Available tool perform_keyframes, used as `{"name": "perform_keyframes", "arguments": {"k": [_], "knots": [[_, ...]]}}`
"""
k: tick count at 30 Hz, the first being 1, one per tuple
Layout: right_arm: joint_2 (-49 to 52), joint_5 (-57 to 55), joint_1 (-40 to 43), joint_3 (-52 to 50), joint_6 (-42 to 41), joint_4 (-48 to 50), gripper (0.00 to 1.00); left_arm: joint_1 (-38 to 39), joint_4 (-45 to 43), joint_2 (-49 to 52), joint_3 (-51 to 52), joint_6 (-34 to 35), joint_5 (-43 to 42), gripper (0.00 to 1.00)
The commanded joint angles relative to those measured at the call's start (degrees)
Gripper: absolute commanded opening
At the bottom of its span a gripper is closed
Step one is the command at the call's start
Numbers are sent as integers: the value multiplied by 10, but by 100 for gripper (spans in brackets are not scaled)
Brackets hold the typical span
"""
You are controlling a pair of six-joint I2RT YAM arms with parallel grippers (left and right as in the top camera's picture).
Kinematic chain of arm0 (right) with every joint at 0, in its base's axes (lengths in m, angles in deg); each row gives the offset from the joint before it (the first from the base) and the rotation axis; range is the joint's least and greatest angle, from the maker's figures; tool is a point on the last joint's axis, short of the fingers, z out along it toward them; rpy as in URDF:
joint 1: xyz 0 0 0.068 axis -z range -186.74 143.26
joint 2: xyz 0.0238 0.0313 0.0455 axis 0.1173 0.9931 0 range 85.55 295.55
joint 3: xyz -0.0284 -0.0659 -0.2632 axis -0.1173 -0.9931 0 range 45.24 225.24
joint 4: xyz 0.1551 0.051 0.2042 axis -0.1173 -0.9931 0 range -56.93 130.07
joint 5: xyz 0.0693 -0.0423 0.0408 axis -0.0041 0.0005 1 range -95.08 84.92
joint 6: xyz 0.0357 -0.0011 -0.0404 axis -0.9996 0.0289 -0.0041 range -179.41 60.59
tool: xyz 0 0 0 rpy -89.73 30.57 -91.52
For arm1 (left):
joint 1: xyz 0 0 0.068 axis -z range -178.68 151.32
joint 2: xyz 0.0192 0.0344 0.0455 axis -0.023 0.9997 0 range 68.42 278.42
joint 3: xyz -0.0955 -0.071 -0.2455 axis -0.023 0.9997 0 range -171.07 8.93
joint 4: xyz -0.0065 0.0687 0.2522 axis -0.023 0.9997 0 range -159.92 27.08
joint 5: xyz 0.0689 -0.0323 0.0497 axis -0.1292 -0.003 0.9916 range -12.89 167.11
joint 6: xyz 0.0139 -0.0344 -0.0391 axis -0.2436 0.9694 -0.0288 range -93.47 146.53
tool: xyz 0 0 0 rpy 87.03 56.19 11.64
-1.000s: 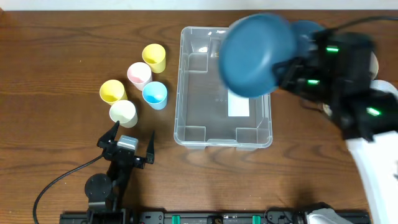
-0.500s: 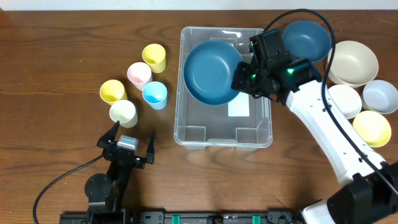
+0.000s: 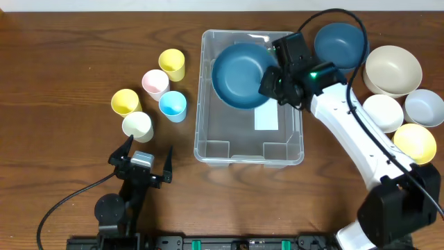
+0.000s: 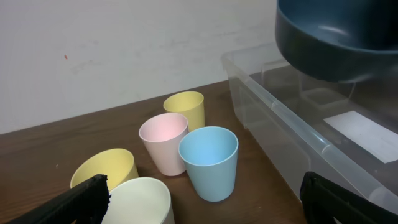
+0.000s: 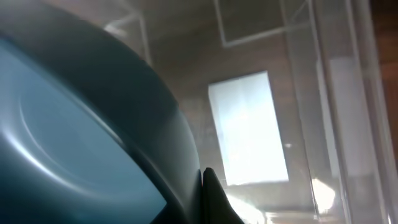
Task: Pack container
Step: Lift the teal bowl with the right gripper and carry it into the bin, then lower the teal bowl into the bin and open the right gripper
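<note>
The clear plastic container [image 3: 229,135] stands mid-table with a white label [image 3: 266,118] on its base. My right gripper [image 3: 272,80] is shut on the rim of a dark blue bowl [image 3: 240,75], which hangs tilted over the container's far half. In the right wrist view the bowl [image 5: 74,137] fills the left, pinched at the gripper [image 5: 200,194], with the label [image 5: 249,127] below. My left gripper [image 3: 142,158] stands open near the front edge, left of the container, holding nothing. The left wrist view shows the container wall [image 4: 292,130] and the bowl [image 4: 336,37] above it.
Several cups stand left of the container: yellow [image 3: 172,64], pink [image 3: 155,83], blue [image 3: 173,105], yellow [image 3: 126,103], cream [image 3: 137,126]. A second dark blue bowl [image 3: 340,43] sits at the back right beside beige [image 3: 393,69], white [image 3: 383,112], grey [image 3: 424,106] and yellow [image 3: 415,142] bowls.
My right arm has brought the dark blue bowl down from high above the container's right side to just over its far half. The left arm has not moved.
</note>
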Motion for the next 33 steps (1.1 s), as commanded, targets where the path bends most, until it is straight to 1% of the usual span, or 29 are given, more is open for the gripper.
{"name": "perform_keyframes", "arguments": {"k": [1, 9, 14, 17, 22, 28, 33], "knots": [[33, -33, -2, 1, -33, 18, 1, -2, 20, -3, 11, -8, -3, 98], [102, -33, 3, 1, -50, 48, 1, -2, 21, -3, 11, -8, -3, 98], [120, -33, 13, 1, -56, 64, 2, -2, 21, -3, 11, -8, -3, 98], [122, -33, 20, 1, -59, 68, 5, -2, 20, -3, 11, -8, -3, 98], [122, -33, 25, 1, -58, 72, 18, -2, 20, -3, 11, -8, -3, 98], [122, -33, 24, 1, -58, 75, 19, -2, 20, -3, 11, -8, -3, 98], [122, -9, 24, 1, -58, 91, 19, -2, 21, -3, 11, -8, -3, 98]]}}
